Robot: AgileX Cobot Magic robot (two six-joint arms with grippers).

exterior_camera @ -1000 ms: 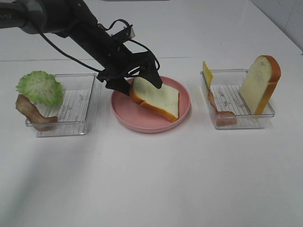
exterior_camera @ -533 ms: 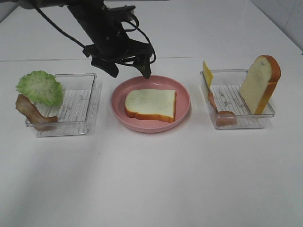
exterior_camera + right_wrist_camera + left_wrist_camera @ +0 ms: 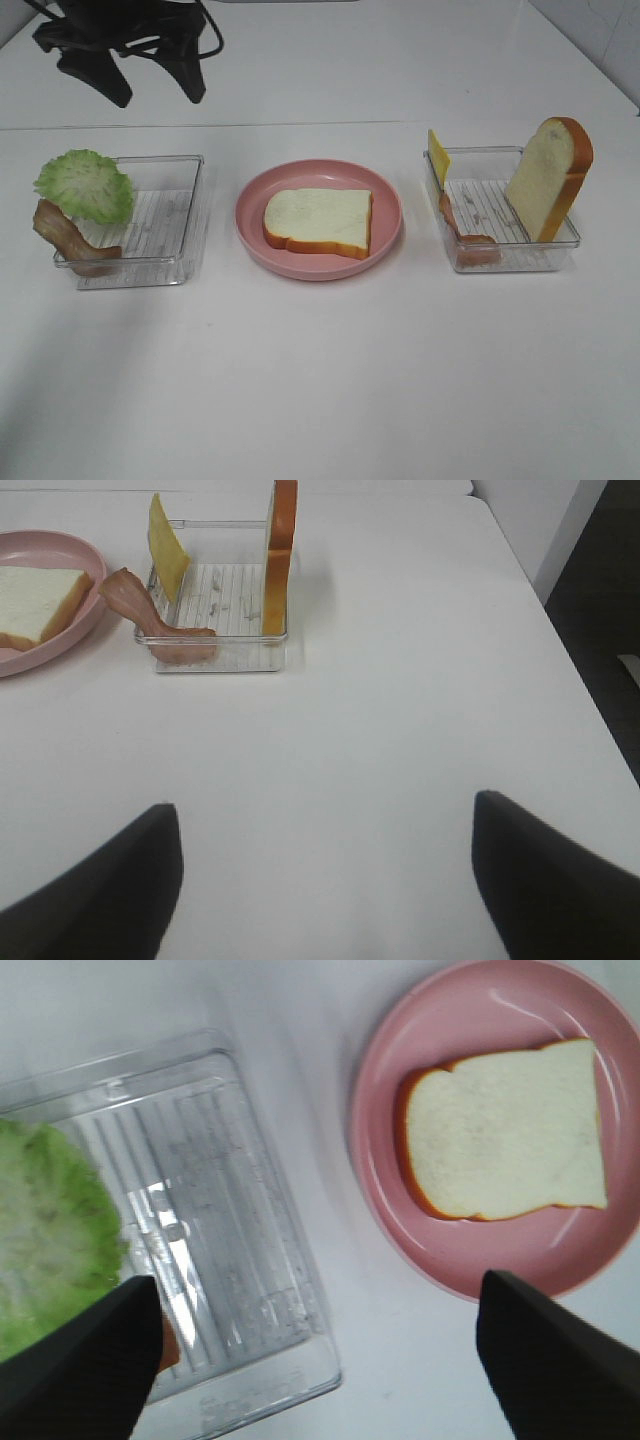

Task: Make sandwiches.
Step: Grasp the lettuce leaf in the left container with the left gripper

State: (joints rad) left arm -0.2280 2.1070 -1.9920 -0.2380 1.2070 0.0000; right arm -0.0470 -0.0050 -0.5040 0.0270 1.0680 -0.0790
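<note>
Retreats up-left off pink plate (image 3: 392, 216) toward left tray (image 3: 196, 215) with left gripper (image 3: 158, 92) spread, empty; right gripper (image 3: 320, 880) likewise spread. Leaves bread slice (image 3: 318, 221) flat on plate. Risks, if reaching lettuce (image 3: 85, 185) next: dragging light tray, or snagging bacon (image 3: 68, 240) tucked just beside it.

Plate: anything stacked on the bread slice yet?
No, the bread slice lies bare on the plate with nothing on top.

Bright even light, soft shadows on the white table (image 3: 330, 400), lettuce (image 3: 50, 1230) blurred.
</note>
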